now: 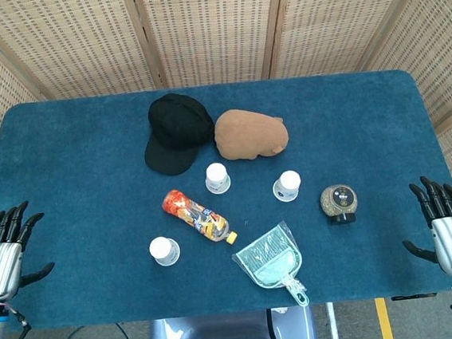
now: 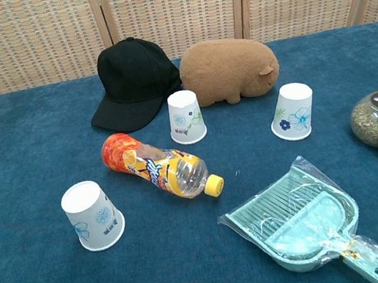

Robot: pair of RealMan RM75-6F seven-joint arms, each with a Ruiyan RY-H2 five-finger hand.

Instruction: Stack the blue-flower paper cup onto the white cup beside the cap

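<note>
On the blue table (image 1: 64, 153), the blue-flower paper cup (image 2: 293, 112) stands upside down, well apart from the white cup (image 2: 186, 117) beside the black cap (image 2: 132, 80), unstacked, while the left hand (image 1: 3, 253) moves in empty and the right hand (image 1: 450, 230) waits empty, fingers spread, at the edges.

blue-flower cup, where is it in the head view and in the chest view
Head view: the blue-flower cup stands upside down right of centre, left of the jar.
Chest view: the same cup sits at right, in front of the brown plush.
Shared landmark: the black cap, with the white cup just in front of it.
</note>
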